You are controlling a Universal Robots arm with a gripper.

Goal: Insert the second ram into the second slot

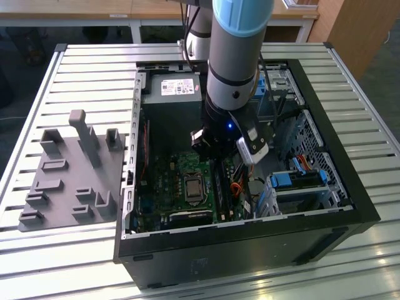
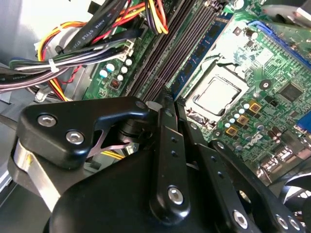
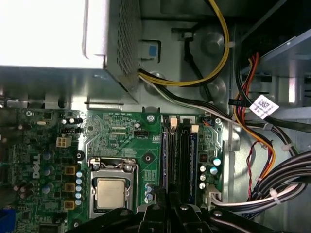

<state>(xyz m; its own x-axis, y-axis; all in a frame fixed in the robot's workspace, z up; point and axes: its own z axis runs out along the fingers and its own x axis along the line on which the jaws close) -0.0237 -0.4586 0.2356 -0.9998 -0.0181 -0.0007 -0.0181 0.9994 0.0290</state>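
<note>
**One arm down in the open case**

From the exterior view's left: grey fixture tray [image 1: 72, 175], then computer case [image 1: 350, 206]. The gripper [image 3: 167, 206] sits over the RAM slots [image 3: 181, 160], fingers narrow, pinching the second ram [image 3: 166, 162] edge-on at its slot.

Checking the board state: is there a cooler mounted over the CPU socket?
No. In the first wrist view the CPU sits bare in its socket, metal lid exposed, with green motherboard around it and nothing mounted on top.

Open black computer case [image 1: 350, 206] is sitting on slatted metal table [image 1: 75, 62]; grey plastic fixture block [image 1: 69, 175] lying at exterior view's left; green motherboard [image 1: 178, 187] lying inside case.
</note>
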